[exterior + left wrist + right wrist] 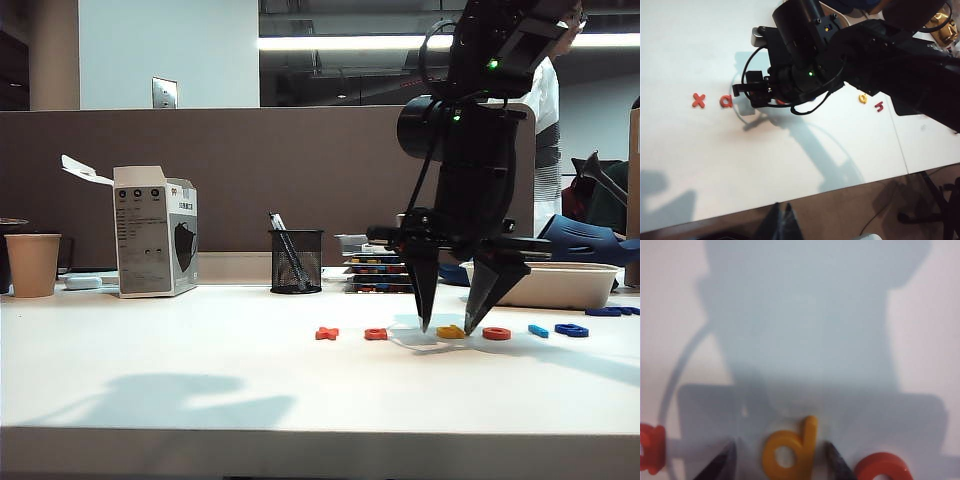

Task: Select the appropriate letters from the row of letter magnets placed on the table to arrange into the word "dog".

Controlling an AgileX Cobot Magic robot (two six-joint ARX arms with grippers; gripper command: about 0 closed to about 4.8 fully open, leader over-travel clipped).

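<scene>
Now right tool [446, 327] half open, straddling yellow "d" [789, 452] — holding nothing; left tool closed, empty.

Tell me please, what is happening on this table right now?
A two-arm robot is picking letter magnets to spell "dog". The right gripper is open and low over the white table, with one finger on each side of the yellow "d". It has not closed on the letter yet. The orange-red "o" and the dark blue "g" lie in the row to its right. The left gripper is visible only in the left wrist view.
</scene>
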